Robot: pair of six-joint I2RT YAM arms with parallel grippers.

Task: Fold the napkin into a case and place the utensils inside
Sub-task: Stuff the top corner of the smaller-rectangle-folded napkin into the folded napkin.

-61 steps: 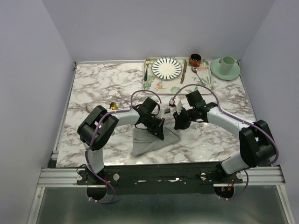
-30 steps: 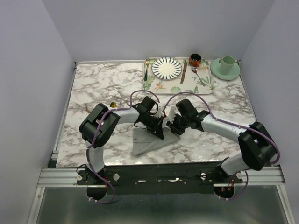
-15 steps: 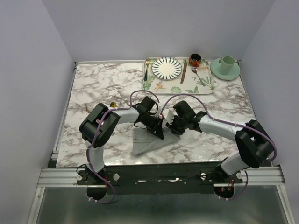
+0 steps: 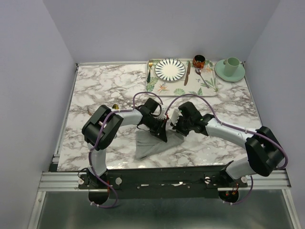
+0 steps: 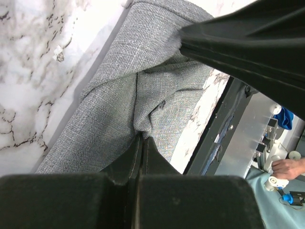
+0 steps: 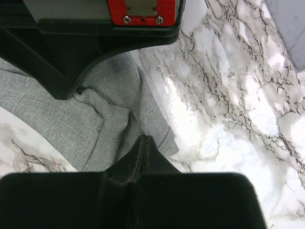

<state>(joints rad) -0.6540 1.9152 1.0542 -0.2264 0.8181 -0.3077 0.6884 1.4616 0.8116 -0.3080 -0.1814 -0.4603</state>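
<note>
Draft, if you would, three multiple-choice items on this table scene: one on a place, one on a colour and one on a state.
1. Where does the striped plate stand?
A. on bare marble
B. on the leaf-patterned tray
C. off the table

2. What colour is the cup at the far right?
A. red
B. black
C. pale green

3. How is the right end effector?
A. shut on the napkin
B. wide open over the tray
C. shut on a fork

Answers:
1. B: in the top view the plate lies within the tray's border.
2. C: the cup matches the pale green saucer under it.
3. A: in the right wrist view its jaws meet on the grey cloth.
</note>
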